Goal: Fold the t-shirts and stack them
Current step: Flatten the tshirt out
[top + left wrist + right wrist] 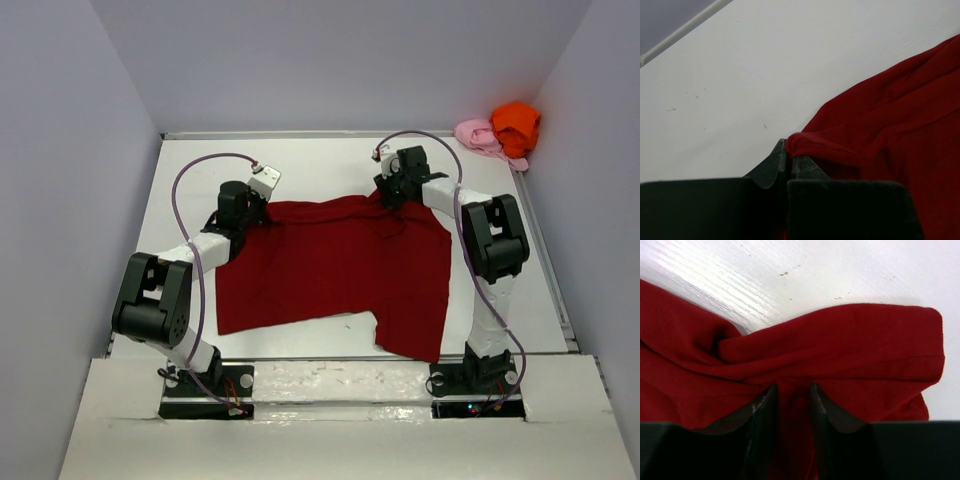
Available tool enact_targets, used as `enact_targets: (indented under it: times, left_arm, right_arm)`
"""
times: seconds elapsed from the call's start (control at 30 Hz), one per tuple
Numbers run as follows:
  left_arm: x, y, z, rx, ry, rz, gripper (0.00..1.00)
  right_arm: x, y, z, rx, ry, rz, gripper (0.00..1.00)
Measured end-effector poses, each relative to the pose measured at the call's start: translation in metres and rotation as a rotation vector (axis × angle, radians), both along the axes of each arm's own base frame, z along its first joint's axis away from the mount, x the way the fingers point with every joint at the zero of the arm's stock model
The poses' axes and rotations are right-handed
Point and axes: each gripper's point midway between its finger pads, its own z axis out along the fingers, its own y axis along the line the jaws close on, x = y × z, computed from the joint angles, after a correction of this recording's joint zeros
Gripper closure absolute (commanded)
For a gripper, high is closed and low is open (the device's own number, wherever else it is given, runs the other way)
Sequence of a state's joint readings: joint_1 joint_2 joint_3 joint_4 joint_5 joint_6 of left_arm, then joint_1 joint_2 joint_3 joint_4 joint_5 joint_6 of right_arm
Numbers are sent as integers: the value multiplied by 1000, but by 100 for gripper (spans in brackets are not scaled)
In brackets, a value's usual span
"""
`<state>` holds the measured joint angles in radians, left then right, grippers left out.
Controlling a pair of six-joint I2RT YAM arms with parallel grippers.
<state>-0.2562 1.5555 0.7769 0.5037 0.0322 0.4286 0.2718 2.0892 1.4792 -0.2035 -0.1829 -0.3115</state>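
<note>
- The dark red t-shirt (pixel 340 270) lies mostly flat in the middle of the frame on the white table (pixel 300 160). Its cloth is soft and matte, with a stepped lower edge and small wrinkles near the top.
- The left gripper (pixel 788 152) is pressed together on a rolled corner of this shirt, at the upper left of the cloth.
- The right gripper (pixel 792 400) is at the top edge of the shirt, right of centre. Its dark curved fingers (pixel 762 407) stand partly spread with a twisted, bunched fold between them. The fold does not seem pinched, but the view is too close to be sure.
- The bright orange t-shirt (pixel 516 122) and the pale pink t-shirt (pixel 478 133) are crumpled together in the upper right corner, touching each other.
</note>
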Motion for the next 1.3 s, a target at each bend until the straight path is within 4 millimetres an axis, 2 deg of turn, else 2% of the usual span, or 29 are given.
enact_targets:
  times: [0.03,0.07,0.17,0.23,0.43,0.53,0.6,0.67,0.87,0.93,1.0,1.1,1.23,1.3]
  left_arm:
    - [0,0,0,0,0,0,100]
    - [0,0,0,0,0,0,100]
    - [0,0,0,0,0,0,100]
    - [0,0,0,0,0,-1,100]
    - [0,0,0,0,0,-1,100]
    - [0,0,0,0,1,-1,100]
    - [0,0,-1,1,3,-1,100]
    - [-1,0,-2,2,8,-1,100]
    - [-2,0,-4,4,17,-1,100]
    - [-2,0,-4,5,19,0,100]
    - [-2,1,-4,5,19,0,100]
    - [-2,4,-4,14,22,16,100]
    - [-2,9,-2,29,18,48,100]
    - [-2,11,2,29,9,55,100]
  right_arm:
    - [-1,-1,-1,-3,5,-3,68]
    - [-1,-2,-1,-7,5,-5,76]
    - [0,-3,-2,-13,4,-11,91]
    - [0,-4,-2,-17,3,-15,98]
    - [1,-7,-1,-33,-5,-27,100]
    - [2,-11,7,-46,-23,-37,100]
    - [4,-13,20,-50,-49,-46,100]
    - [5,-17,44,-47,-99,-59,100]
    - [5,-47,134,-42,-320,-140,100]
    - [8,-63,167,-33,-405,-181,100]
    - [10,-74,184,-31,-454,-213,100]
    - [10,-94,193,-40,-485,-262,100]
    - [10,-113,186,-56,-474,-300,100]
    - [9,-117,182,-59,-465,-305,100]
